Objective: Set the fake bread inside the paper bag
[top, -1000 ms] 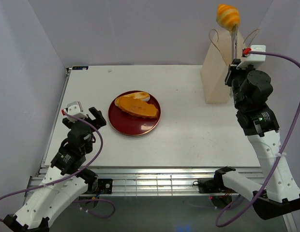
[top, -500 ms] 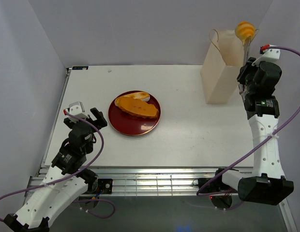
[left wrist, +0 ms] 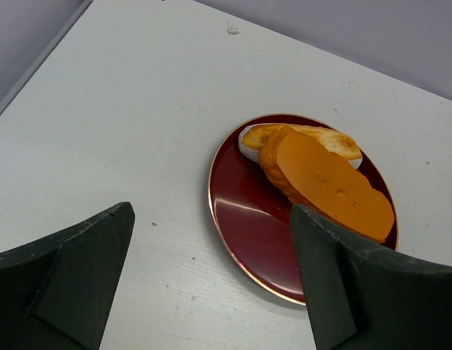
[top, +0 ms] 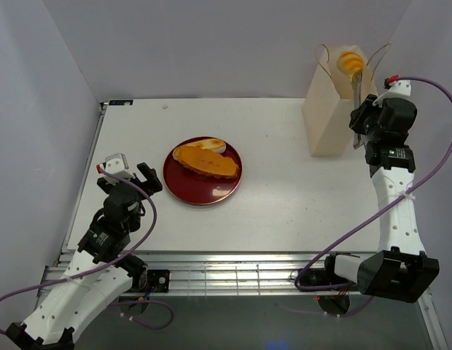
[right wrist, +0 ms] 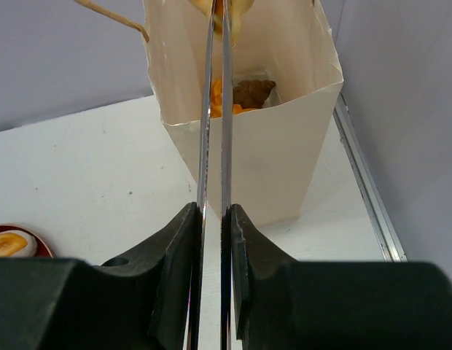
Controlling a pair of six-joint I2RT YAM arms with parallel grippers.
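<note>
- Leftovers first: left gripper (top: 146, 177) sits open and empty just beside the plate (top: 185, 189), where more bread (top: 205, 162) waits, so the job's far from finished.
- Right gripper (right wrist: 212, 233) is clamped on the tongs (right wrist: 206, 109), which pinch a croissant (top: 350, 61) right at the bag (top: 324, 124) mouth.
- Worry: let go off-centre and the croissant could bounce off the rim onto the table (top: 299, 204).
- Tongs brushing a handle (top: 322, 55) might tip that light bag.

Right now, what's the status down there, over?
Right gripper shut on tongs, croissant pinched at paper bag mouth. Left gripper open, beside plate. Two breads on plate. Nothing blocking.
</note>
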